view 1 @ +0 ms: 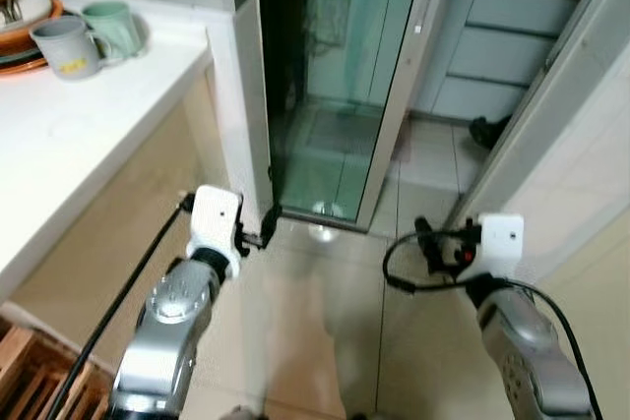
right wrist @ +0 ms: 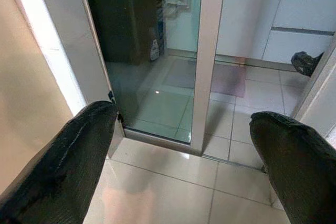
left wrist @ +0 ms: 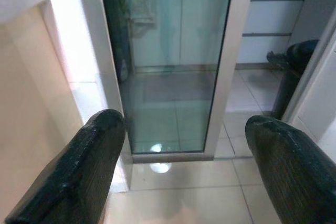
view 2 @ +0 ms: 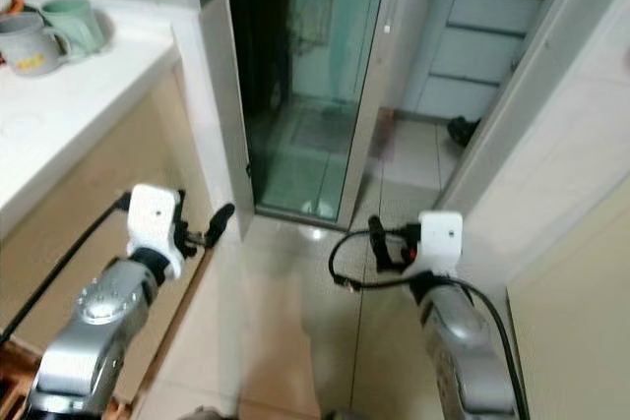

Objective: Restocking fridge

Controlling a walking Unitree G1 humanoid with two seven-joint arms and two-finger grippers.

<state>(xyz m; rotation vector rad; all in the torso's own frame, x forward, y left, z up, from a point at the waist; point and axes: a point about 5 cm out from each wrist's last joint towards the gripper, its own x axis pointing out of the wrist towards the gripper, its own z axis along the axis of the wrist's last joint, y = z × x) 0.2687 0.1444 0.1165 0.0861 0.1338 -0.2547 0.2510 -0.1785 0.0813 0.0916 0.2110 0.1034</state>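
ahead of the robot, across the pale glossy floor tiles (view 1: 325, 341), stands a tall glass door with a silver metal frame (view 1: 394, 95); green-tinted panes show a tiled room and white drawer fronts (view 1: 502, 46) beyond. no fridge or stock item can be identified.

left gripper (left wrist: 184, 166): held out low over the tiles, beside the beige cabinet side (view 1: 118, 233); fingers (left wrist: 79, 177) spread apart, released, grasping nothing.

right gripper (right wrist: 189, 166): held out level with the left one, near the white wall panel (view 1: 571, 184); fingers (right wrist: 63, 166) spread apart, released, grasping nothing.

on the white countertop (view 1: 69, 135) at the robot's left stand a grey ceramic mug (view 1: 67, 46) and a pale green mug (view 1: 115, 27), touching, next to stacked orange-rimmed dishes (view 1: 25, 31).
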